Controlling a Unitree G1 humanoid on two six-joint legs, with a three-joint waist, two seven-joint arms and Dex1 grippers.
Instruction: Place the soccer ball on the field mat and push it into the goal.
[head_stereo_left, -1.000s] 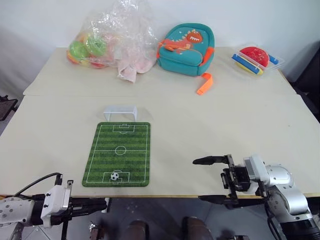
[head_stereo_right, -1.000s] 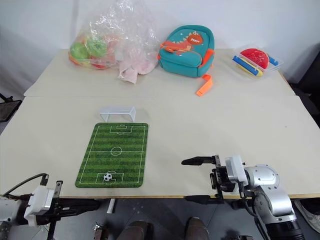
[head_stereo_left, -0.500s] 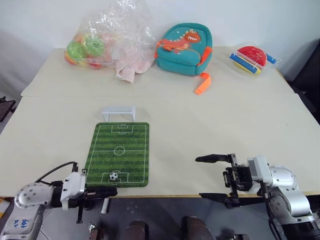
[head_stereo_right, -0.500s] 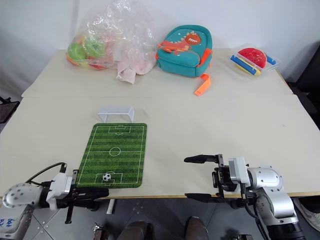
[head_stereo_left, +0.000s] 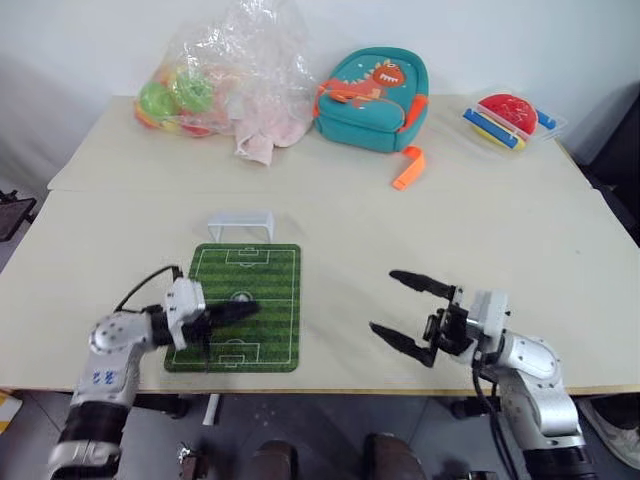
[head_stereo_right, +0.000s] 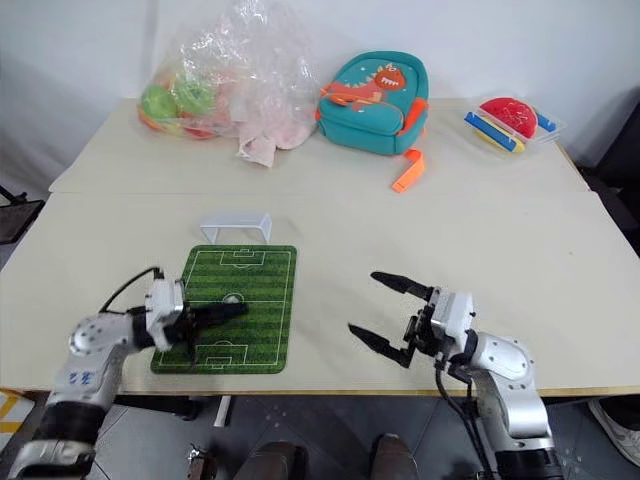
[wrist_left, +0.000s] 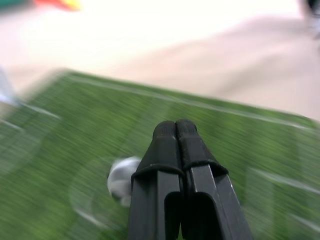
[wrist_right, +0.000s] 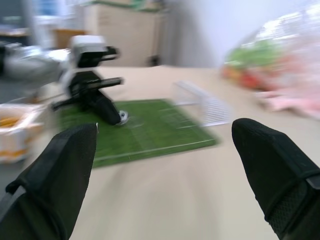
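We see the table (head_stereo_left: 420, 240) carrying the field mat (head_stereo_left: 270, 300), our landmark. The goal (head_stereo_left: 240, 222) stands just beyond the mat's far edge. Our left gripper (head_stereo_left: 245, 310) reaches over the mat, fingers pressed together and empty, its tip beside the soccer ball (head_stereo_left: 241, 297), which lies on the mat near its centre circle. Our right gripper (head_stereo_left: 405, 311) hovers well right of the mat, fingers spread wide, holding nothing.
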